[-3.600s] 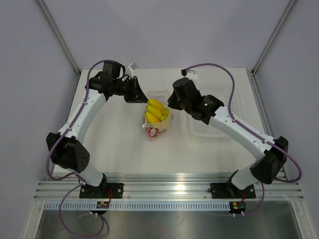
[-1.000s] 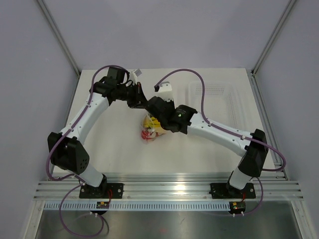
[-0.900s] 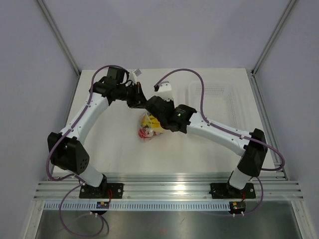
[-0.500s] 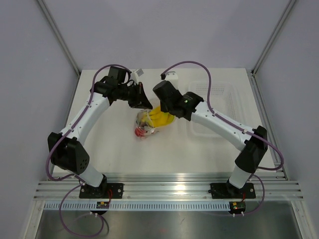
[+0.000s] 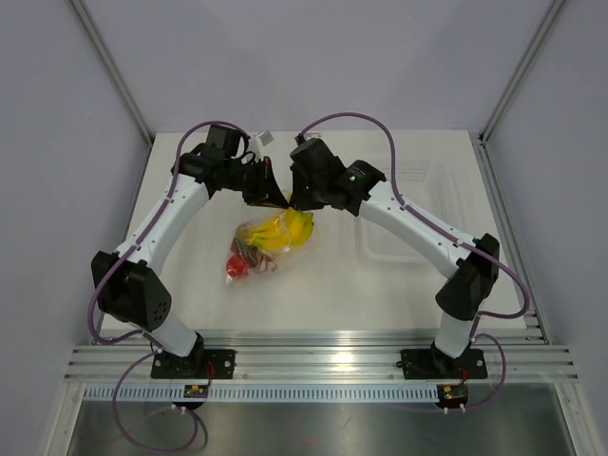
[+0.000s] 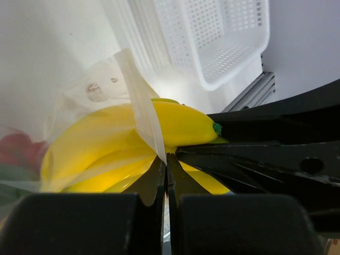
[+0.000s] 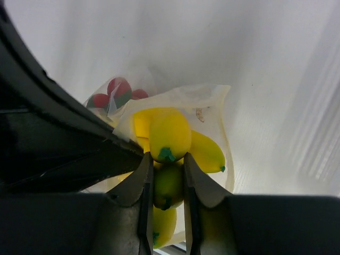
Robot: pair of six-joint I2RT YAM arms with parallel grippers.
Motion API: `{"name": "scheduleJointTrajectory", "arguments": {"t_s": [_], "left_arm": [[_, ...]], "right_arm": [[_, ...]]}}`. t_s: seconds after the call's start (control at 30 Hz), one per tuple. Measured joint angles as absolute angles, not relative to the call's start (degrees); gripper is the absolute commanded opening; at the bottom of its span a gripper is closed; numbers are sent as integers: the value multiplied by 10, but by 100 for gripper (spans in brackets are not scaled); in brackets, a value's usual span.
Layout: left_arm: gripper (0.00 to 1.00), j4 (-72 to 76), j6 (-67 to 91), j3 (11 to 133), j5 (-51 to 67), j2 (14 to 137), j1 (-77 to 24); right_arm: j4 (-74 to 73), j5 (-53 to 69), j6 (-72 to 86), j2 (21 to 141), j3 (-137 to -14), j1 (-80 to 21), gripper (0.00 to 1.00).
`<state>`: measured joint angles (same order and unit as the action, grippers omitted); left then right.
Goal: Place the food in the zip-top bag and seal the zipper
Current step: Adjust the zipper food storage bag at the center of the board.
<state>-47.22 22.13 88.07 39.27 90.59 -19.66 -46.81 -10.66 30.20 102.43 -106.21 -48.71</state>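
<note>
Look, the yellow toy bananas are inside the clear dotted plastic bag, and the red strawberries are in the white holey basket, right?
Not quite. The red strawberries are inside the clear dotted plastic bag too, next to the yellow toy bananas; the top view shows it.

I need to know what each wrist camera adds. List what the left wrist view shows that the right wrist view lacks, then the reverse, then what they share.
Left wrist only: the perforated tray. Right wrist only: the strawberries seen sharply, where the left shows only a red blur. Both: the bananas inside the clear bag, the left gripper pinching its edge strip, and the right gripper at one end of the bananas.
</note>
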Motion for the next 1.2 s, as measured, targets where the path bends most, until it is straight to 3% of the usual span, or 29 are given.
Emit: {"name": "scheduleJointTrajectory", "arguments": {"t_s": [0.2, 0.9, 1.07, 1.17, 1.2], "left_arm": [[0, -485, 218, 881, 392, 910, -196], [0, -501, 228, 880, 389, 910, -195], [0, -501, 229, 879, 389, 910, -194], [0, -492, 232, 876, 399, 910, -194], [0, -489, 234, 876, 404, 910, -194]], "right_arm": [[-437, -86, 338, 1072, -1023, -485, 0], [-289, -18, 416, 1043, -885, -478, 1], [-244, -3, 428, 1027, -849, -477, 34], [-243, -3, 426, 1008, -837, -477, 48], [-242, -7, 425, 998, -830, -477, 58]]}}
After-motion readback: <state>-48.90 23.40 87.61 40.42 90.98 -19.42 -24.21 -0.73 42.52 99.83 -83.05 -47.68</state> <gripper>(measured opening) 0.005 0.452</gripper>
